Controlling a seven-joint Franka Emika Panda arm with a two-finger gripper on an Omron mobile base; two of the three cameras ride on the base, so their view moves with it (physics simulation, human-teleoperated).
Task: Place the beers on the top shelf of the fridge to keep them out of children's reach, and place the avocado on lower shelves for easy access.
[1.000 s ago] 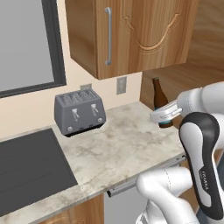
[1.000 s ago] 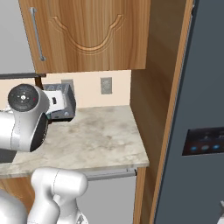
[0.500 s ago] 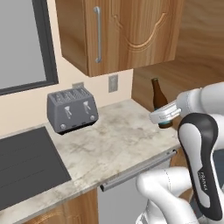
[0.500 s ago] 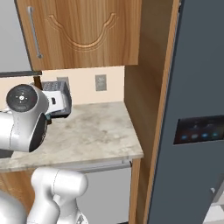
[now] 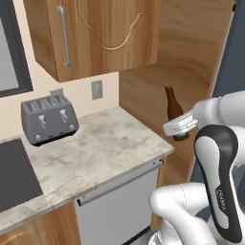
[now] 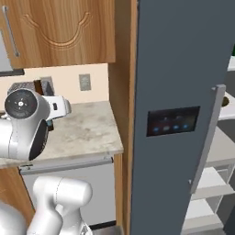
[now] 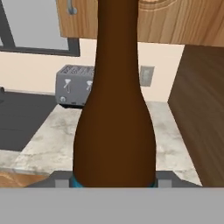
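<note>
My gripper (image 5: 178,128) is shut on the brown beer bottle (image 5: 173,106) and holds it upright in the air, past the counter's right end and in front of a wooden side panel. In the hand view the brown bottle (image 7: 114,118) stands right in front of the camera, with a teal label edge at its base between the fingertips (image 7: 61,180). The dark blue-grey fridge (image 6: 179,82) stands to the right, its door with the black lit panel (image 6: 173,121) and the grey bar handle (image 6: 204,137) closed. White lower shelves (image 6: 219,153) show to the right of the door.
A grey toaster (image 5: 48,119) sits at the back of the marble counter (image 5: 105,148). A dark cooktop (image 5: 12,179) lies at the left. A wooden wall cabinet (image 5: 100,33) hangs above, and a wall outlet (image 5: 96,89) sits under it. A grey appliance front (image 5: 119,201) is below the counter.
The whole scene has slid left in both base views, so the base has driven right. The fridge door now takes up much of the right base view. The bottle stays in my grip.
</note>
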